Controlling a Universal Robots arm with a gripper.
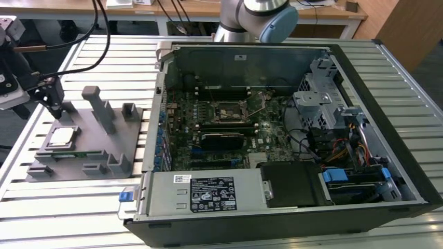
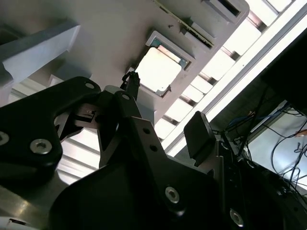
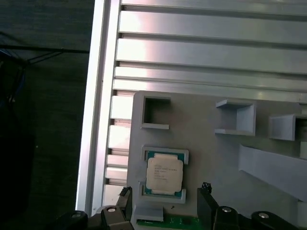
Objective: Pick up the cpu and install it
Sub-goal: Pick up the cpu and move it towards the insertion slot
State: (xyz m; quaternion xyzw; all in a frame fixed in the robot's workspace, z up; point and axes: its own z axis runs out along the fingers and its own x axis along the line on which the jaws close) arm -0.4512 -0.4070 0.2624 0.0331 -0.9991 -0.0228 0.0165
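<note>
- The cpu (image 3: 164, 175): a flat chip with a silver lid, lying face up in a shallow framed pocket of the grey holder plate (image 3: 216, 158). The plate sits on the slatted counter (image 3: 216, 52), to the exterior view's left of the open computer case (image 1: 277, 228). The chip is not lifted.
- The gripper (image 3: 166, 191): hangs over the plate, close to the chip. Its fingers (image 3: 206, 190) are spread wide and hold nothing, and the gap is broader than the chip.
- Step in hand, as I judge it: lining up for the pick.
- Care: centre the gap over the chip so both fingers meet opposite edges together. In the first wrist view it lies roughly between the tips.
- Care: the pocket frame hugs the corners, so come down square where the frame is open.
- Care: squeeze lightly and lift level, since a tilted chip could catch the frame.
- The socket (image 1: 229, 111): inside the case, well apart from the plate.
</note>
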